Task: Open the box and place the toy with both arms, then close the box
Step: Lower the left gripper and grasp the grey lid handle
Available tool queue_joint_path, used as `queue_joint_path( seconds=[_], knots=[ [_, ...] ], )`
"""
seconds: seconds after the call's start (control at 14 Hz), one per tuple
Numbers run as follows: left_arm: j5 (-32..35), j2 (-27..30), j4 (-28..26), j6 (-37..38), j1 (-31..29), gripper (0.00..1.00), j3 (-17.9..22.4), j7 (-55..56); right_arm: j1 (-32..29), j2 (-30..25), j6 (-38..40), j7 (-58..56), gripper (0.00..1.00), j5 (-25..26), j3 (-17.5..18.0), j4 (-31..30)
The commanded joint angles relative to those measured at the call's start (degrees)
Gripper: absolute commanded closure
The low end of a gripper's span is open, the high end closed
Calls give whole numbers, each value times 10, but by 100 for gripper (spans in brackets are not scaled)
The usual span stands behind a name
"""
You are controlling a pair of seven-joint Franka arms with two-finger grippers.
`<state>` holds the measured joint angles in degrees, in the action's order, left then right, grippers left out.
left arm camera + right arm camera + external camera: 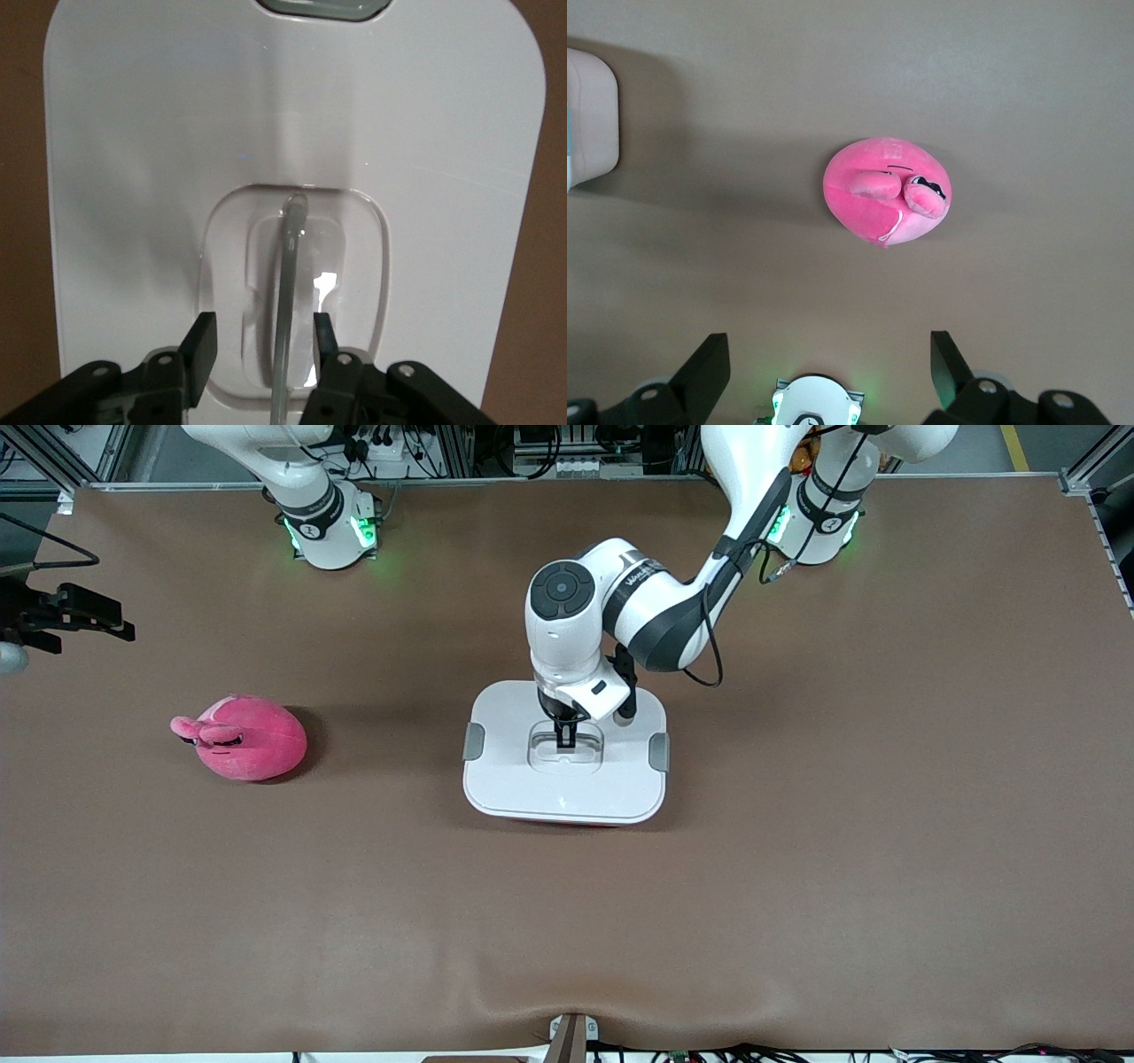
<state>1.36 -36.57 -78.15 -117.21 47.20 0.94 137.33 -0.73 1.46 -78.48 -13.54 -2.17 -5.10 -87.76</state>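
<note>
The box (565, 757) stands in the middle of the table (797, 868) with its white lid (523, 784) on, and a grey clip (658, 753) sits at each short side of the lid. The left arm (656, 607) reaches from its base down to the box, and the left gripper (564, 737) is low in the recessed middle of the lid. In the left wrist view its two fingers (200, 350) stand a little apart, one on each side of the thin translucent handle (287, 301), and they do not press it. The toy (241, 738) lies on the table toward the right arm's end, well apart from the box and about as near to the front camera as the box. The right arm (301, 487) waits high up; the right gripper (830, 367) hangs over the table above the toy, its fingers (704, 372) are wide open and it holds nothing.
</note>
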Motion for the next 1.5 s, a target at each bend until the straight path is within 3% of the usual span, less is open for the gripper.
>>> queue_joint_path(
  seconds=[0.0, 0.29, 0.43, 0.79, 1.43],
  knots=[
    [9, -8, 12, -5, 6, 52, 3, 15, -6, 9, 6, 3, 0, -9, 4, 22],
    [8, -7, 12, -5, 6, 65, 3, 15, -6, 9, 8, 6, 0, -9, 3, 22],
    [8, -8, 12, -5, 6, 81, 3, 15, -6, 8, 7, 6, 0, -9, 3, 22],
    [9, -6, 12, -5, 6, 96, 3, 15, -6, 9, 8, 4, 0, -10, 4, 22],
    [9, -3, 12, -6, 5, 100, 3, -11, -2, 10, 7, 0, 0, -9, 4, 22]
  ],
)
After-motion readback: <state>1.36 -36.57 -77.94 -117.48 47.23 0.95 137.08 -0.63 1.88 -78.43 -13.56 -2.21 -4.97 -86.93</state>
